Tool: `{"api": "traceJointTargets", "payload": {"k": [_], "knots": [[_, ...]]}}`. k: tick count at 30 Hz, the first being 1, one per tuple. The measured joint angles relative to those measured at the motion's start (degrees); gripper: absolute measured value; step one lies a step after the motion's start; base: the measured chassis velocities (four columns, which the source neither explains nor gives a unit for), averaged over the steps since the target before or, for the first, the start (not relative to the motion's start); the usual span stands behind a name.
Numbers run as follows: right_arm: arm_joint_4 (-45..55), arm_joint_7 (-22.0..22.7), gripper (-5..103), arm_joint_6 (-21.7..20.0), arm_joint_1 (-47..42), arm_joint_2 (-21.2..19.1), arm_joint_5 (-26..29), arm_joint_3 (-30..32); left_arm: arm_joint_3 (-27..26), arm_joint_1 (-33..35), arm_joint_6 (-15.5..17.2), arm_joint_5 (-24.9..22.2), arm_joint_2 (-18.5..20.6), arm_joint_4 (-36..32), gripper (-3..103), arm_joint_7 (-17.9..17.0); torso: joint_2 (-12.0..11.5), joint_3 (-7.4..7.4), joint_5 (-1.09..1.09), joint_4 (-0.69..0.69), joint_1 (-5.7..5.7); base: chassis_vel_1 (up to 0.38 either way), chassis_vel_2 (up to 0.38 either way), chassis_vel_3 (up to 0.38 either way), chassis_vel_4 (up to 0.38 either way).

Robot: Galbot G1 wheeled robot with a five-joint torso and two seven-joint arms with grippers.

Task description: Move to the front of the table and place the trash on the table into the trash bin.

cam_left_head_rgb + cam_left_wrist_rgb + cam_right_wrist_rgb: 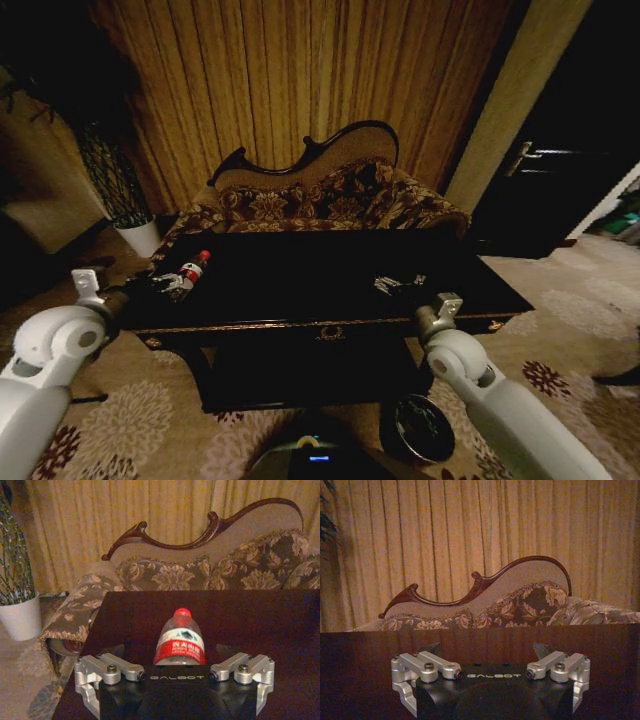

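I'm at the table (pixel 330 262); the bottle (pixel 180 642) lies at its ten o'clock corner, sitting just ahead of and below my left gripper's (pixel 175 672) spread fingers. Light, smooth, crushable plastic, I'd guess, so I'd squeeze the labelled middle gently. Right gripper (pixel 492 672) hovers at four o'clock, fingers apart, holding nothing.

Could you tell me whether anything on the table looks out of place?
Yes: a plastic bottle lies on its side on the table near its left end, just ahead of and below the open left gripper's fingers.

Dim room: gold curtains (pixel 300 80), patterned sofa (pixel 320 200), floral carpet (pixel 140 420).
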Motion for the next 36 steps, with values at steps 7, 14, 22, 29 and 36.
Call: {"api": "traceJointTargets", "payload": {"k": [7, 14, 22, 29, 36], "knots": [[-0.5, -0.1, 100, 0.6, -0.3, 0.0, -1.5, 0.5, -0.2, 0.0, 0.0, 0.1, 0.0, 0.9, 100, 0.5, 0.0, 0.00, 0.00, 0.00, 0.00, 0.000, 0.000, 0.000, 0.000], [-0.7, -0.2, 100, 0.8, 0.0, 0.5, -1.7, 0.3, 0.3, 0.2, -0.1, 0.0, -0.1, 1.2, 100, 0.8, 0.0, 0.00, 0.00, 0.01, 0.00, 0.000, 0.000, 0.000, 0.000], [-0.7, -0.2, 100, 1.4, 0.1, 0.4, -1.7, 0.5, 1.5, 0.2, -0.1, 0.7, -0.9, 1.5, 100, 0.8, 0.0, 0.00, 0.00, 0.01, 0.00, 0.000, 0.000, 0.000, 0.000], [-0.3, -0.2, 100, 1.8, 0.1, 0.2, -1.5, 0.6, 2.3, 0.2, -0.1, 1.2, -1.2, 1.6, 100, 0.8, 0.0, 0.00, 0.00, 0.00, 0.00, 0.000, 0.000, 0.000, 0.000], [0.0, -0.3, 100, 2.0, 0.2, 0.1, -1.7, 0.6, 2.3, 0.5, -0.1, 1.3, -1.4, 1.3, 100, 0.8, 0.0, 0.00, 0.00, 0.01, 0.00, 0.000, 0.000, 0.000, 0.000]]}}
